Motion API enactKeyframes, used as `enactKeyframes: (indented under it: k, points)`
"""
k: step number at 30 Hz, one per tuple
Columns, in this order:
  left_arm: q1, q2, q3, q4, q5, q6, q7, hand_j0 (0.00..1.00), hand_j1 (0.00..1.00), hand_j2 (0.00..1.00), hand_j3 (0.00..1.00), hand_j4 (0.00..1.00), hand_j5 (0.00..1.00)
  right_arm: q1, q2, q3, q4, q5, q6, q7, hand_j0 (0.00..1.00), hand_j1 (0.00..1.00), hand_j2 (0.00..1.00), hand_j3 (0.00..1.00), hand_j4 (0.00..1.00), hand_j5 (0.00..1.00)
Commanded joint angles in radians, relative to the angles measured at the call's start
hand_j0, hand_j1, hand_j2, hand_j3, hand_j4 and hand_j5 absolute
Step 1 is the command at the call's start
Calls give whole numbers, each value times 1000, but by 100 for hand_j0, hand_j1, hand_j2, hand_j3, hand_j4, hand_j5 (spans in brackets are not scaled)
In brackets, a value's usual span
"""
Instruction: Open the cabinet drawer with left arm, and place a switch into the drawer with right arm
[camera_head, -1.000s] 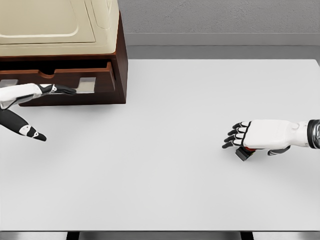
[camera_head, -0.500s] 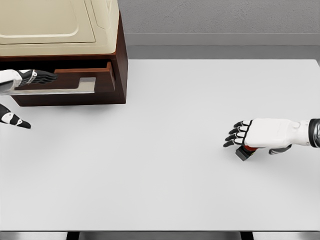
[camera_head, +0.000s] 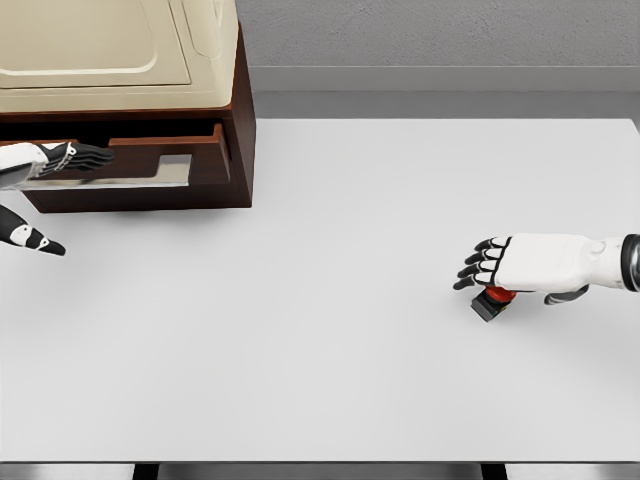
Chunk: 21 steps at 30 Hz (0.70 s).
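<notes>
Far left, the left robot hand (camera_head: 45, 160) reaches in at the front of the cabinet (camera_head: 238, 110), its dark fingers (camera_head: 88, 155) stretched out flat and close together, lying along the drawer (camera_head: 185, 150), which stands slightly out from the brown body. Whether those fingers actually hook the drawer front I cannot tell. The thumb (camera_head: 35, 242) hangs well below the rest of that robot hand, over the bare counter (camera_head: 320, 380), gripping nothing. Above the robot hand sits one cream-coloured appliance (camera_head: 110, 50), resting on top of the cabinet. A pale cut-out handle (camera_head: 172, 170) shows in the drawer front just to the right of the fingertips.

Across the middle, a wide stretch of white counter separates the two robot hands, with nothing standing between them.

Over on the right, the right robot hand (camera_head: 520, 265) hovers palm-down, knuckles curled loosely, directly over the switch (camera_head: 492, 303). The switch, a small dark block with a red button, peeks out from under the palm and sits on the counter. Whether the fingers clamp it or merely cover it is unclear from this angle.

The count: one cabinet, one drawer, one appliance, one switch, two robot hands.
</notes>
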Motion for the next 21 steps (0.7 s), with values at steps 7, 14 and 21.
enactKeyframes:
  k: [7,14,21]
  points:
    - [3,-23,0,29,-21,0,0,100,100,100,100,100,100,0,8,6,-29,-6,2,0,100,100,100,100,100,100]
    - [6,-30,-3,28,-24,-2,0,100,100,100,100,100,100,2,8,9,-32,-6,2,0,100,100,100,100,100,100]
    - [23,-30,-5,25,-35,-3,0,100,100,100,100,100,100,3,8,9,-40,-4,2,0,100,100,100,100,100,100]
